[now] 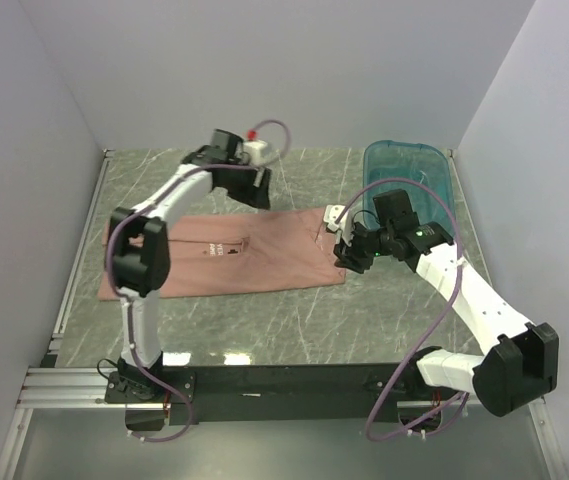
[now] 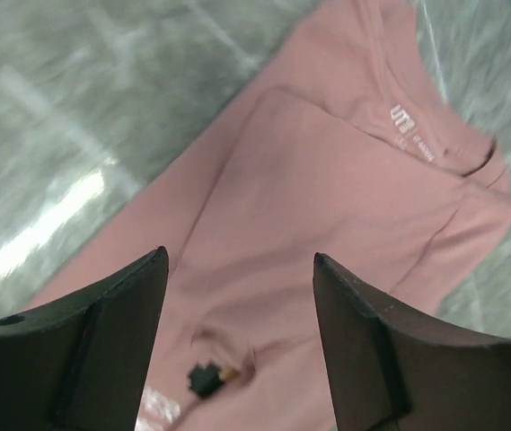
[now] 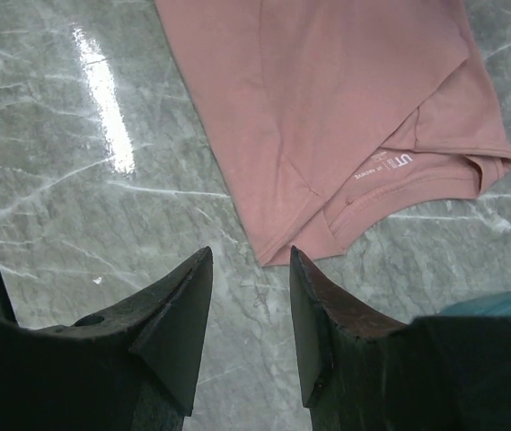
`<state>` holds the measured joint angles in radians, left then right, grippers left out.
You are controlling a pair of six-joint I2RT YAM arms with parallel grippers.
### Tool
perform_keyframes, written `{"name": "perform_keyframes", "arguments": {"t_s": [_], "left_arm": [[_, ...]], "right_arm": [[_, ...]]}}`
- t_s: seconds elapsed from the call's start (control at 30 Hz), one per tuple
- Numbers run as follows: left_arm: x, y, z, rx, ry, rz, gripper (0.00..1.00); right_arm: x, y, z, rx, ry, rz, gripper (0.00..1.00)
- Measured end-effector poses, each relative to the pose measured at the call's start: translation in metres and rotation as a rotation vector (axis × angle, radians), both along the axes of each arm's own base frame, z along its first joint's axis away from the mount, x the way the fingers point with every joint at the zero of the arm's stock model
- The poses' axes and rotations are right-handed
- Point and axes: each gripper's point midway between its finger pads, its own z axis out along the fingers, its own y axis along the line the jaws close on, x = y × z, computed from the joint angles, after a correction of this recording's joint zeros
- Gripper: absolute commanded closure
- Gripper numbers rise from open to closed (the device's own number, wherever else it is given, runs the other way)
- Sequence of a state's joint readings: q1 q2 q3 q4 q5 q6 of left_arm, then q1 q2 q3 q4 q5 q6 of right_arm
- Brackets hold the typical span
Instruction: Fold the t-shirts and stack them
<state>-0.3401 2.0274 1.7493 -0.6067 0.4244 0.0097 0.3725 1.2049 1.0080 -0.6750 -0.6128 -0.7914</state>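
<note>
Marble table [image 1: 264,320]; L gripper [image 2: 240,265] open over t-shirt [image 2: 327,197], R gripper [image 3: 251,260] open beside

The t-shirt [image 3: 345,81] has "UT" printed inside its collar [image 3: 414,164].

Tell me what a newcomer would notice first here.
A pink t-shirt lies flat, partly folded, across the middle of the grey marbled table. A teal tub sits at the far right corner. The left end effector hangs open over the shirt, the right end effector open by its collar end.
</note>
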Motion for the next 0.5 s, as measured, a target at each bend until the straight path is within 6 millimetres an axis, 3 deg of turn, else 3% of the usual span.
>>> {"name": "perform_keyframes", "arguments": {"t_s": [0.13,0.23,0.5], "left_arm": [[-0.002,-0.038,-0.029,0.075,-0.04,-0.185,0.31],[0.005,-0.055,-0.04,0.101,-0.079,-0.265,0.32],[0.022,-0.072,-0.062,0.135,-0.138,-0.356,0.33]], "right_arm": [[0.002,-0.001,-0.006,0.002,0.026,-0.001,0.53],[0.002,-0.001,-0.013,-0.004,0.05,0.001,0.53],[-0.003,-0.001,-0.015,0.002,0.081,0.011,0.53]]}}
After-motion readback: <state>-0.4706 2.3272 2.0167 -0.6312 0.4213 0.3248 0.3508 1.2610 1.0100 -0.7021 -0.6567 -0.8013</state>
